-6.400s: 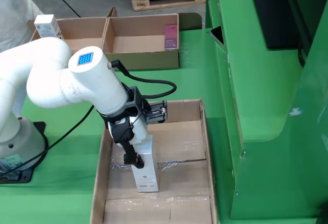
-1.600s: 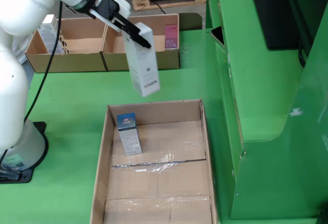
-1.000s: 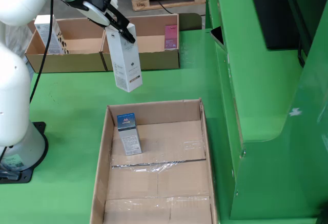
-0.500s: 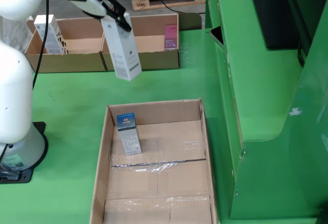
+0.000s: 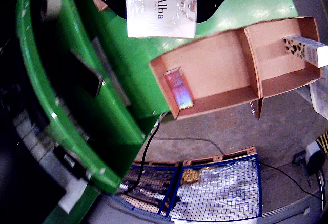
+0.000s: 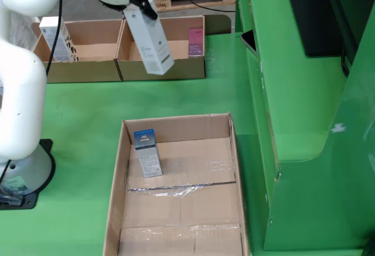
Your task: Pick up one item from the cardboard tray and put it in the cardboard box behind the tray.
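My gripper (image 6: 135, 5) is shut on a tall white "d'Alba" box (image 6: 150, 39) and holds it tilted in the air over the front wall of the back cardboard box (image 6: 161, 68). The wrist view shows the white box (image 5: 161, 7) close up at the top, with the cardboard box (image 5: 215, 103) below it. A pink iridescent carton (image 6: 195, 40) stands in that box's right corner and also shows in the wrist view (image 5: 178, 88). The cardboard tray (image 6: 176, 127) in front holds one silver and blue box (image 6: 146, 153), standing upright.
A second cardboard box (image 6: 82, 68) on the left holds a white patterned carton (image 6: 55, 39). My white arm base (image 6: 17, 174) stands at the left. A tall green machine housing (image 6: 304, 92) runs along the right. A blue mesh pallet cage (image 5: 215, 188) is on the floor beyond.
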